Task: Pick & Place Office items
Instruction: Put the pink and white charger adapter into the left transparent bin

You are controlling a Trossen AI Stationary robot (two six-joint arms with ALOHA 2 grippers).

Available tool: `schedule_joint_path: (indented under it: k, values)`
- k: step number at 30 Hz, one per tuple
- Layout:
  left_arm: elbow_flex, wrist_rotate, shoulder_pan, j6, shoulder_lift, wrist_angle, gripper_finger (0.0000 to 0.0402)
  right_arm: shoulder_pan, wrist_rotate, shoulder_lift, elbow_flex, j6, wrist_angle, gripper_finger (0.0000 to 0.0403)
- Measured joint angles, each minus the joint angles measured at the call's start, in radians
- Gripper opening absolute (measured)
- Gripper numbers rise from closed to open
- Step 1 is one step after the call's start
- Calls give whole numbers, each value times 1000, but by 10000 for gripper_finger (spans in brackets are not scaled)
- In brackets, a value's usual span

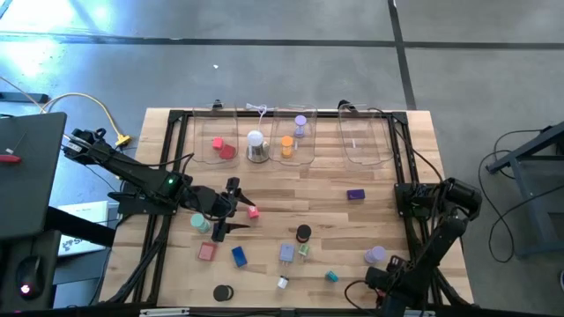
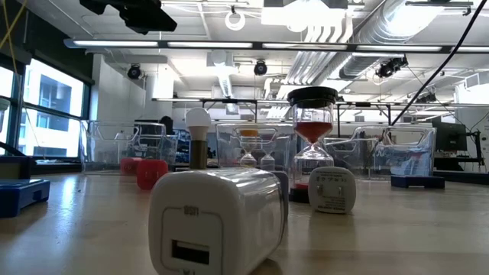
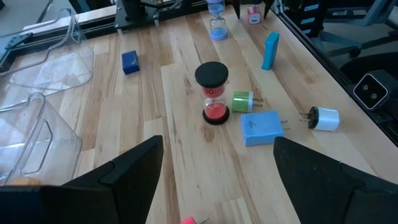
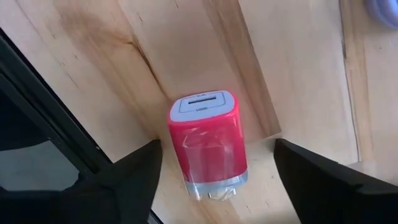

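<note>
- High view: the left gripper (image 1: 231, 210) is over the middle-left of the wooden tabletop (image 1: 379, 220), with its jaws spread and nothing between them.
- A small pink piece (image 1: 254, 211) lies just beside this gripper, on its right side in the frame.
- The right gripper (image 1: 374, 286) is at the lower right edge of the frame, near the front border of the tabletop.
- In the right wrist view, a red charger block (image 4: 207, 144) stands between the 2 dark fingers (image 4: 134, 174), with a gap on each side. The jaws are apart and do not touch it.
- In the left wrist view, a black-capped hourglass with red sand (image 3: 213, 93) stands upright in the centre. Near it lie a green plug (image 3: 242, 100), a blue adapter (image 3: 262, 128) and a white plug (image 3: 324, 119).
- More office items are spread on the lower half of the high view: a red square (image 1: 207, 252), a blue block (image 1: 239, 256), a black disc (image 1: 222, 291) and a purple block (image 1: 355, 195).
- Along the upper part of the tabletop stand clear bins (image 1: 363, 141); 1 of them holds a red piece (image 1: 226, 151).
- A white dome on a silvery base (image 1: 256, 146) stands among the bins.
</note>
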State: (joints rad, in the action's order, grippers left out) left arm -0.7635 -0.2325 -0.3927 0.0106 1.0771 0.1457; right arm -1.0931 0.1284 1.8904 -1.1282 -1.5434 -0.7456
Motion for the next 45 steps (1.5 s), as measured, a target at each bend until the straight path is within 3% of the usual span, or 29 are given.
schedule_joint_path:
  k: [6,13,26,35,41,45]
  values:
    - [0,0,0,-1,0,2,298,0,0,1,1,20,1,228]
    - [0,0,0,0,0,2,298,10,9,2,2,25,4,122]
    - [0,0,0,-2,0,3,298,50,12,-34,1,4,-9,120]
    - [0,0,0,-45,0,-5,298,66,-5,-38,-159,31,-163,120]
    - [1,1,0,-63,0,-81,298,124,-223,-39,-342,197,-419,120]
    - [1,1,0,-63,0,-116,298,197,-509,-42,-436,379,-530,120]
